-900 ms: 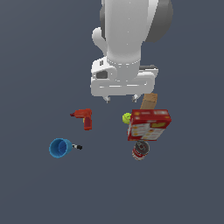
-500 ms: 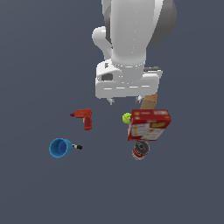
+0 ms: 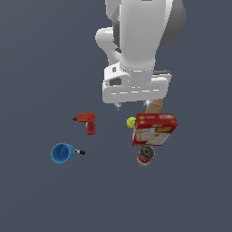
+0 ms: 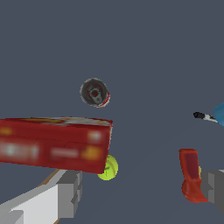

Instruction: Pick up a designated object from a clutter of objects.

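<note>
The tan block [image 3: 154,108] lies partly hidden behind the red-and-white box [image 3: 154,129]; only its end shows. In the wrist view only a thin tan sliver [image 4: 50,177] shows under the red box [image 4: 54,143], beside one finger. My gripper [image 3: 133,105] hangs above the clutter, just beside the block on the exterior view's left. It is open and empty [image 4: 142,189], with its grey fingers [image 4: 66,193] wide apart. The yellow-green ball [image 3: 131,122] lies below it, between the fingers in the wrist view [image 4: 109,169].
A red-labelled can [image 3: 145,155] stands past the box, also in the wrist view [image 4: 95,92]. A red drill [image 3: 87,122] lies on the exterior view's left, close to one finger in the wrist view [image 4: 191,174]. A blue cup [image 3: 61,152] and black marker [image 3: 79,152] lie farther left.
The arm and gripper have shifted toward the exterior view's right and a little lower in the picture, nearer the tan block. The objects have not moved.
</note>
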`<act>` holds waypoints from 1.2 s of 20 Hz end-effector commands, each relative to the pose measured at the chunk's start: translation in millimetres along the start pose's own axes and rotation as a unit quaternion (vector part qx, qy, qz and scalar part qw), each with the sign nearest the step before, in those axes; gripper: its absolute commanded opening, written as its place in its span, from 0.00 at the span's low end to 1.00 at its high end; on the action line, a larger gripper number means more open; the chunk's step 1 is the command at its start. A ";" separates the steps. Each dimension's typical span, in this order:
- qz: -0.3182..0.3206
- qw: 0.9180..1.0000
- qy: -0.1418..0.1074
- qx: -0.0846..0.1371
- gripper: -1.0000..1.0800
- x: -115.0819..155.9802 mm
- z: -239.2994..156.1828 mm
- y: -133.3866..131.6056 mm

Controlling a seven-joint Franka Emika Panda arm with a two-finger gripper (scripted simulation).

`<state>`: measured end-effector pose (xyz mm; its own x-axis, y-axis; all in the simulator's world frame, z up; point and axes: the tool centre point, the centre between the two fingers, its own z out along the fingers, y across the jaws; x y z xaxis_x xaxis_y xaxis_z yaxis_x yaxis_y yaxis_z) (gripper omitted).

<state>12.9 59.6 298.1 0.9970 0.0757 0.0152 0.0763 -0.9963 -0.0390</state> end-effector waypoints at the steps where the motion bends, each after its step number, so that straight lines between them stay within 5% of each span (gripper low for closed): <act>1: 0.003 1.000 0.000 0.000 0.96 -1.9 2.2 -4.3; 12: 0.043 0.999 -0.003 -0.001 0.96 -26.6 26.2 -48.6; 24: 0.115 0.993 -0.006 -0.008 0.96 -85.0 68.6 -117.0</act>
<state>-71.0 165.1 238.1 0.9909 -0.1342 -0.0043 -0.1342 -0.9906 -0.0275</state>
